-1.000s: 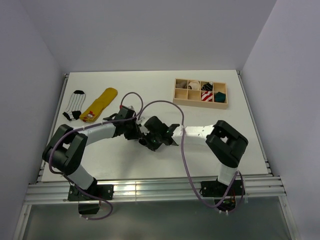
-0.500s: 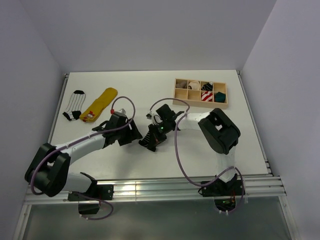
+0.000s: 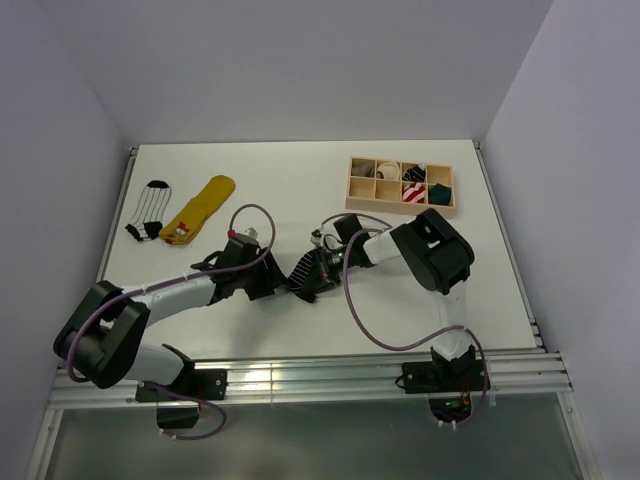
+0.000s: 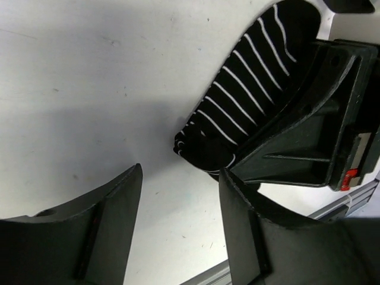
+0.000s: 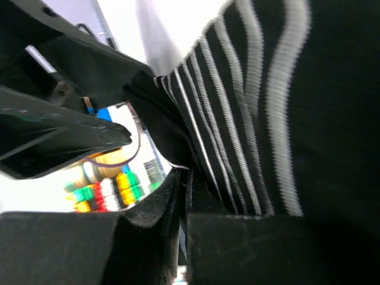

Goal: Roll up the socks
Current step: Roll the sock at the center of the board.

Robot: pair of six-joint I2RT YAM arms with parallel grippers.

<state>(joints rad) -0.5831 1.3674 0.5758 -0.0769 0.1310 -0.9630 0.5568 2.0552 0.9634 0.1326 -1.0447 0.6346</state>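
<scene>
A black sock with thin white stripes (image 3: 303,272) lies on the white table (image 3: 300,190) between my two grippers. My right gripper (image 3: 320,262) is shut on one end of it, and in the right wrist view the striped fabric (image 5: 267,107) fills the frame with the fingers (image 5: 148,237) pinched on its edge. My left gripper (image 4: 178,208) is open and empty, just short of the sock's rounded end (image 4: 237,113). It shows in the top view (image 3: 270,283) left of the sock. A red-and-white sock (image 3: 413,194) and a dark green sock (image 3: 440,193) sit rolled in the wooden box (image 3: 400,205).
The wooden compartment box stands at the back right and holds several rolled socks. A second black-and-white striped sock (image 3: 150,210) and a yellow sock (image 3: 200,208) lie flat at the back left. The table's front rail (image 3: 300,380) runs under my arms' bases.
The right arm has swung its elbow back toward the box, its gripper staying low on the striped sock. The left gripper has moved a little toward the front and sits open.
</scene>
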